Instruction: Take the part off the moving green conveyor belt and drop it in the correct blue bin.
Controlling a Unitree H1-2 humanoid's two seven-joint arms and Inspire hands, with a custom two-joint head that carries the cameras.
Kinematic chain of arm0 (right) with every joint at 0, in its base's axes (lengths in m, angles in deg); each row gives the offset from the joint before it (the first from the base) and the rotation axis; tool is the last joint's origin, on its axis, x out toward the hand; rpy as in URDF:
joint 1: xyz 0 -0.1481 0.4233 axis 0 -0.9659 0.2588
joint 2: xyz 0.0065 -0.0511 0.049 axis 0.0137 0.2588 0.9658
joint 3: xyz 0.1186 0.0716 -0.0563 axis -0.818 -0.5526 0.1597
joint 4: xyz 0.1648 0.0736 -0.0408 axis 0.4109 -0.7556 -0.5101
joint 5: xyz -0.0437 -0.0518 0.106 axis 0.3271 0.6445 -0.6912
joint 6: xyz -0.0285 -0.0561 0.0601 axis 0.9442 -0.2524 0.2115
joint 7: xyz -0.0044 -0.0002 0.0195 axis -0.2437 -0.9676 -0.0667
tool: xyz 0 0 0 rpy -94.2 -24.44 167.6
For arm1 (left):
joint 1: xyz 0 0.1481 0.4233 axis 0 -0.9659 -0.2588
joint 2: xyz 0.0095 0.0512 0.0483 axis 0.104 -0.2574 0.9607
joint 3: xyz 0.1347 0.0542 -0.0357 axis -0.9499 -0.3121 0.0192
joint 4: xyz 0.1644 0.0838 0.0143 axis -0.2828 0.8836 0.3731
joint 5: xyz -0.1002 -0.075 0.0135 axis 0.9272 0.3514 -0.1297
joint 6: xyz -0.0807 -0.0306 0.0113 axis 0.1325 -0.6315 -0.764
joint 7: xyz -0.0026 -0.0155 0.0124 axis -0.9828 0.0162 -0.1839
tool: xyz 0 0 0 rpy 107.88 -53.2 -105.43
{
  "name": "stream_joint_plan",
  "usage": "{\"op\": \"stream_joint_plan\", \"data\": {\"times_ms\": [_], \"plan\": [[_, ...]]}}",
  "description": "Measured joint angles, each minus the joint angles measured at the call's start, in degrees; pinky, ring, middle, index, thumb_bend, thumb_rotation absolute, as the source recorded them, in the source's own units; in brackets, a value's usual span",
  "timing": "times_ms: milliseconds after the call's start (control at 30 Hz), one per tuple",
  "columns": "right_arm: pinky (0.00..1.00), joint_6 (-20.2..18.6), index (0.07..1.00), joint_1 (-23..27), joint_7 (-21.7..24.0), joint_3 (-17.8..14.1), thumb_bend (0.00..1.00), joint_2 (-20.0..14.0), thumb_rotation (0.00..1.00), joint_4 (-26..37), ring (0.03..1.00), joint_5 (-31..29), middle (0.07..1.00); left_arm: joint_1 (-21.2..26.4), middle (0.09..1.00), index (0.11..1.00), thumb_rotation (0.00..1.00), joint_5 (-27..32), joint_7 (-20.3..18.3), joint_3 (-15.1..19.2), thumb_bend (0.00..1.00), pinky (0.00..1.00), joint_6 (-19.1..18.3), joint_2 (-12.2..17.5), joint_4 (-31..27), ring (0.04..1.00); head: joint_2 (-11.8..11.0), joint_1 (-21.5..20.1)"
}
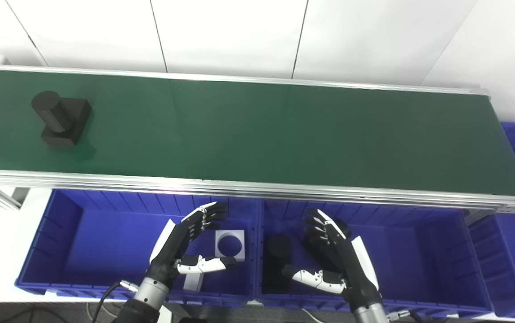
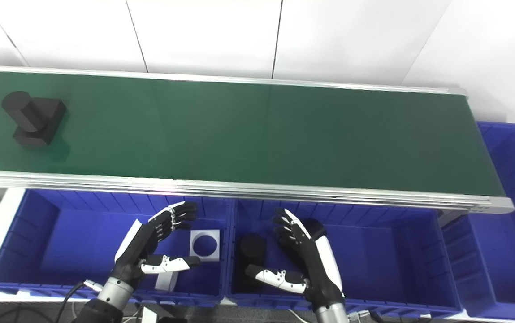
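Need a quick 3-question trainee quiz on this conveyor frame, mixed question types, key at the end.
1. True or false: the black part on the green belt sits near its left end.
2. Multiple choice: the white part with a round hole lies in A) the left blue bin, B) the middle blue bin, C) on the belt.
3. Fill in: the left hand and right hand hold ____.

Key: 1 true; 2 A; 3 nothing, both have fingers apart above the bins.
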Motion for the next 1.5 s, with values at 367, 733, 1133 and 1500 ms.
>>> {"op": "stream_joint_plan", "data": {"times_ms": [367,733,1133,1500], "plan": [[0.68,1.1,0.879,0.1,-0.5,-0.2,0.7,0.1,0.27,-1.0,0.765,0.0,0.826,0.5,0.818,0.8,0.25,-0.1,0.9,-1.4,0.81,0.73,0.0,0.4,0.6,0.782,-1.9,0.5],[0.68,4.8,0.873,0.9,-0.6,-0.6,0.72,-0.1,0.33,-2.4,0.768,-1.6,0.819,1.5,0.803,0.791,0.23,-0.1,3.3,-2.9,0.83,0.72,0.0,0.4,2.4,0.765,-3.2,3.9],[0.7,3.0,0.886,9.9,2.5,0.5,0.74,1.3,0.4,9.5,0.781,-2.0,0.819,2.3,0.792,0.783,0.28,-2.1,8.7,-7.0,0.86,0.72,0.0,1.4,2.4,0.767,-2.9,5.8],[0.7,-5.2,0.883,18.3,7.5,0.7,0.74,2.3,0.37,14.2,0.781,-3.0,0.822,3.7,0.787,0.769,0.29,-4.5,15.2,-12.6,0.87,0.75,0.0,2.4,2.7,0.78,-2.2,7.7]]}}
